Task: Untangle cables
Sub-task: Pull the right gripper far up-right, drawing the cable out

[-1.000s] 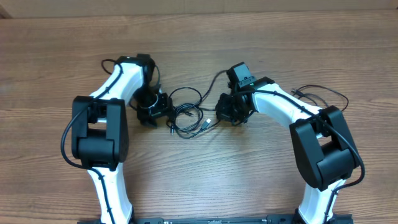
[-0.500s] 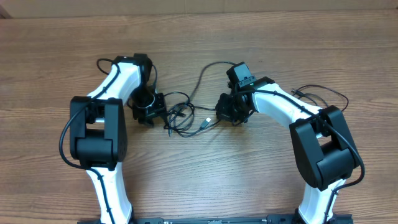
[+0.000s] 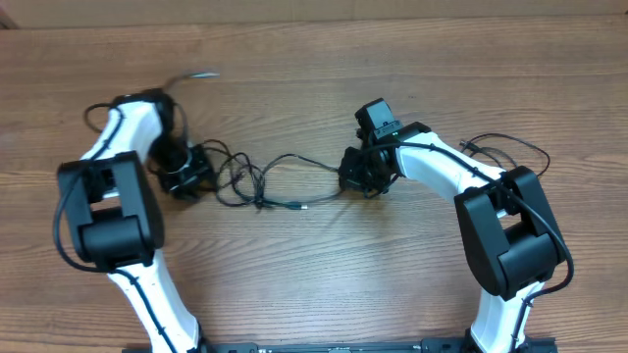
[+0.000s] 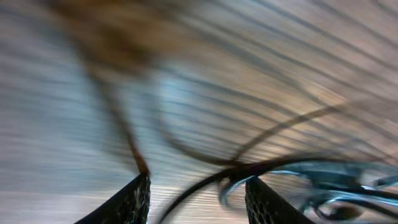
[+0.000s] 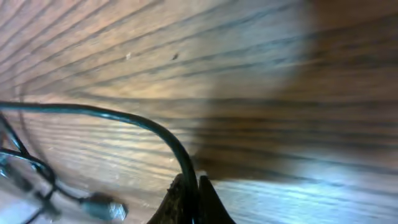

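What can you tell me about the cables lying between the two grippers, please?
The cables are thin black flexible cords lying on the wooden table. Near the left gripper they pile into loose overlapping loops; from there one strand arches across to the right gripper, whose fingers are pinched shut on it. A small plug end with a silvery tip rests free on the wood. A strand passes between the left gripper's fingers, but blur hides whether it is gripped.

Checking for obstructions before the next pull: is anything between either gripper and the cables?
Nothing visible. The right gripper is shut on one cable. The cables reach the left gripper, and a strand passes between its spread fingers.
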Robot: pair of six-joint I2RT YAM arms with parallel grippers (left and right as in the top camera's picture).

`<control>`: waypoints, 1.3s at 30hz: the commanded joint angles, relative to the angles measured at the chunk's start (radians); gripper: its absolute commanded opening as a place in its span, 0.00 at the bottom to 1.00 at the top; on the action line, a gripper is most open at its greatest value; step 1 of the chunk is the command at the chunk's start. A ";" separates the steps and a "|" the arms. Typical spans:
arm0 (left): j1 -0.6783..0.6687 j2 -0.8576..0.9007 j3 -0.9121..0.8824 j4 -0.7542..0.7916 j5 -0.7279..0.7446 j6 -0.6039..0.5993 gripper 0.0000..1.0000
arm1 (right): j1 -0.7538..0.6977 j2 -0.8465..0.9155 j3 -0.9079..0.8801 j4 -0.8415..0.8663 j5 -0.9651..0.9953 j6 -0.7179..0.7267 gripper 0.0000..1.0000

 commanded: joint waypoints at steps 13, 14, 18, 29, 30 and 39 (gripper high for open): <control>0.194 0.022 -0.022 0.009 -0.093 -0.038 0.52 | -0.226 0.008 0.095 -0.127 0.039 -0.113 0.04; 0.194 0.022 -0.022 0.011 -0.093 -0.040 0.52 | -0.239 0.008 0.122 -0.164 0.067 -0.129 0.04; 0.193 0.022 -0.022 0.022 -0.093 -0.045 0.54 | -0.282 0.008 0.290 -0.348 0.202 -0.207 0.04; 0.183 0.022 -0.032 0.034 -0.093 -0.045 0.54 | -0.283 0.008 0.674 -0.575 0.041 -0.409 0.04; 0.182 0.022 -0.038 0.040 -0.093 -0.045 0.54 | -0.283 0.008 0.715 -0.593 0.042 -0.406 0.04; 0.183 0.022 -0.130 0.115 -0.093 -0.045 0.55 | -0.322 0.008 1.181 -0.814 0.128 -0.406 0.04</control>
